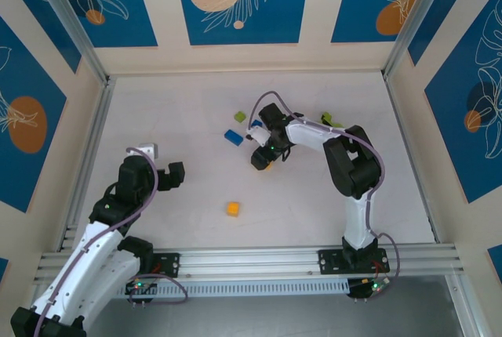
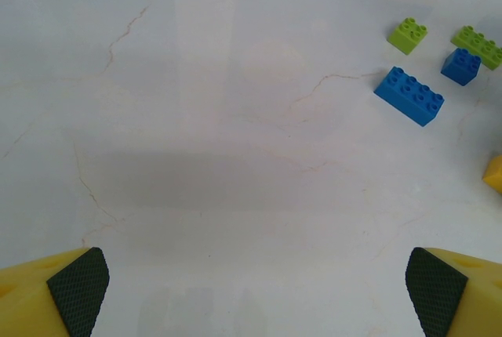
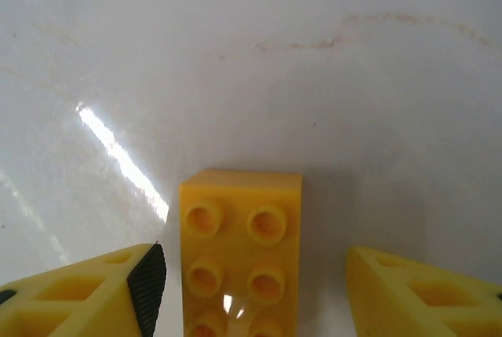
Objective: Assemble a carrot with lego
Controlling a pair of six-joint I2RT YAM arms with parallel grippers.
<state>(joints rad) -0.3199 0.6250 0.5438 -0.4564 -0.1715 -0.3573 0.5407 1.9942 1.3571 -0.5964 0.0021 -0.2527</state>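
Your right gripper [image 3: 251,290] straddles the orange brick [image 3: 239,243] near the blue bricks, jaws open, not clamping; left gripper [image 2: 255,282] gapes wide.

R gripper [image 1: 263,157] points down at the counter [image 1: 180,102] mid-field, just beside a blue brick [image 1: 233,137] & a lime brick [image 1: 240,117]. L gripper [image 1: 161,163] is well apart on the left, jaws wide. Lone orange brick [image 1: 233,208] lies nearer the front, between the arms.

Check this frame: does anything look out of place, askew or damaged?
Nothing stands out. The lego bricks lie flat and whole on the table; an orange brick sits untouched inside the open right pincer. Thin lines in the table look like veining, not damage.
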